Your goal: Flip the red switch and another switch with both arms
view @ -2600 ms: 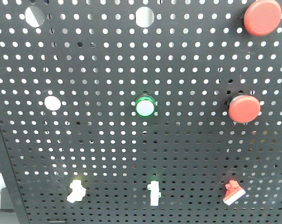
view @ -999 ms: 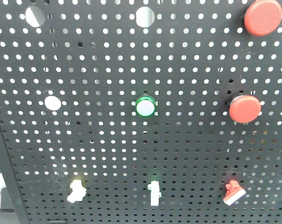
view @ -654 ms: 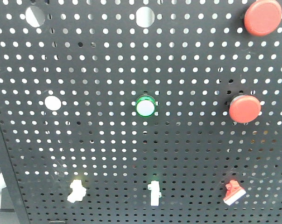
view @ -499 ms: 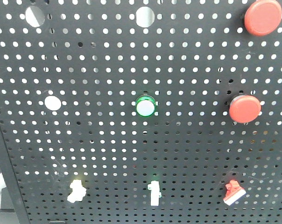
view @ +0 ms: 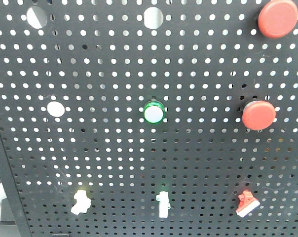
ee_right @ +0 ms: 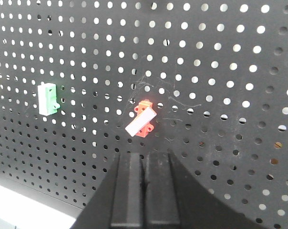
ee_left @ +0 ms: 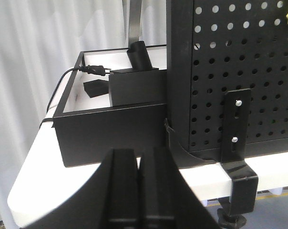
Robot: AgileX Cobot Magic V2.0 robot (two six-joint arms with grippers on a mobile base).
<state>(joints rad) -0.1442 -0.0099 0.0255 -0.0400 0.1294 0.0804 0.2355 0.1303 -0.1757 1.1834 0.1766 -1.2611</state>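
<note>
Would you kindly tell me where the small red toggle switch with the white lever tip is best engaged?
Engage the small red toggle switch at its white lever tip, which juts out tilted toward lower left. The shut right claw sits just below it, so coming up from beneath looks most direct.

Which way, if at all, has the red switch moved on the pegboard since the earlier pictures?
No. The red switch sits unmoved below the lower round red button.

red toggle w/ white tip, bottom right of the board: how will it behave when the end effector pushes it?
The red switch looks rigid and bolted to the pegboard, so probably only its white lever tips, likely with a snap. The lever is small and tilted, so the shut right end effector below it could slip off. The clamped board should hardly move.
</note>
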